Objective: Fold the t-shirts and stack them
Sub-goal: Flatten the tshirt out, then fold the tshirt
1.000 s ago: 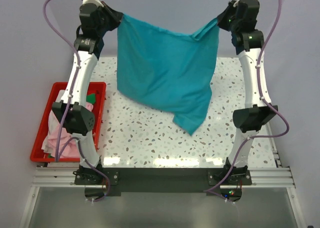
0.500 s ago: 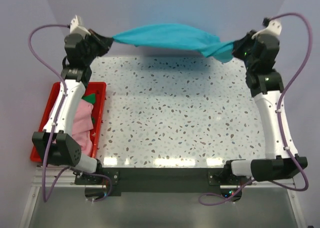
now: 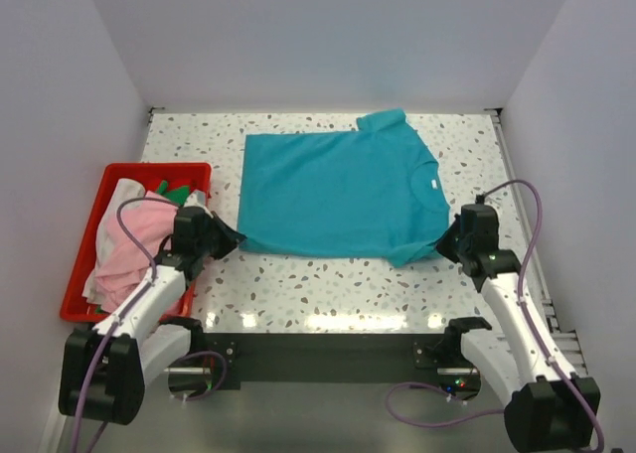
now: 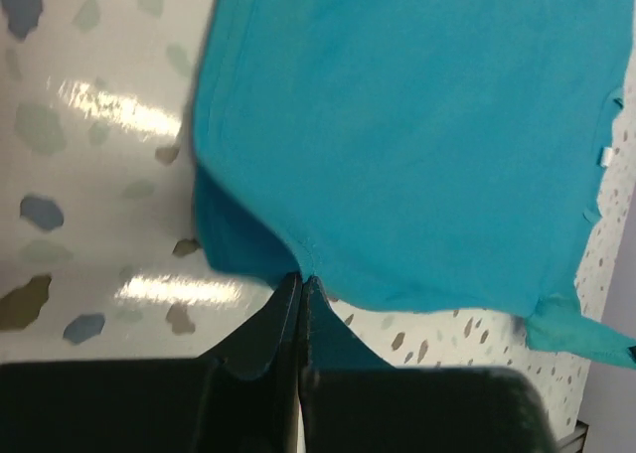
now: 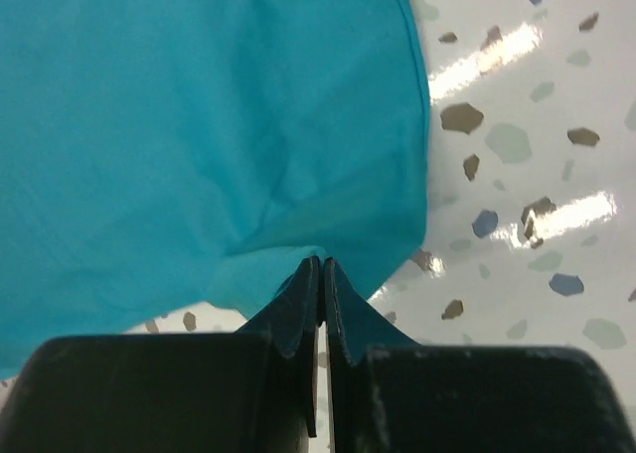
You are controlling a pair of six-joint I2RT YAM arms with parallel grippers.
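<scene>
The teal t-shirt (image 3: 338, 190) lies spread flat on the speckled table, collar toward the right. My left gripper (image 3: 233, 240) is shut on its near left hem corner; the left wrist view shows the closed tips pinching the teal t-shirt's edge (image 4: 301, 276). My right gripper (image 3: 444, 244) is shut on the near right sleeve; the right wrist view shows the closed tips pinching the teal t-shirt's cloth (image 5: 320, 262). The light pink shirt (image 3: 134, 254), a white piece (image 3: 121, 197) and a dark green piece (image 3: 177, 191) lie in the red bin.
The red plastic bin (image 3: 82, 264) stands at the left edge of the table. White walls close in the back and both sides. The speckled table (image 3: 328, 279) shows bare along the near strip between the arms.
Both arms swung the hanging teal t-shirt up and over, then pulled back low toward the near edge. The shirt now lies flat on the table instead of hanging in the air.
</scene>
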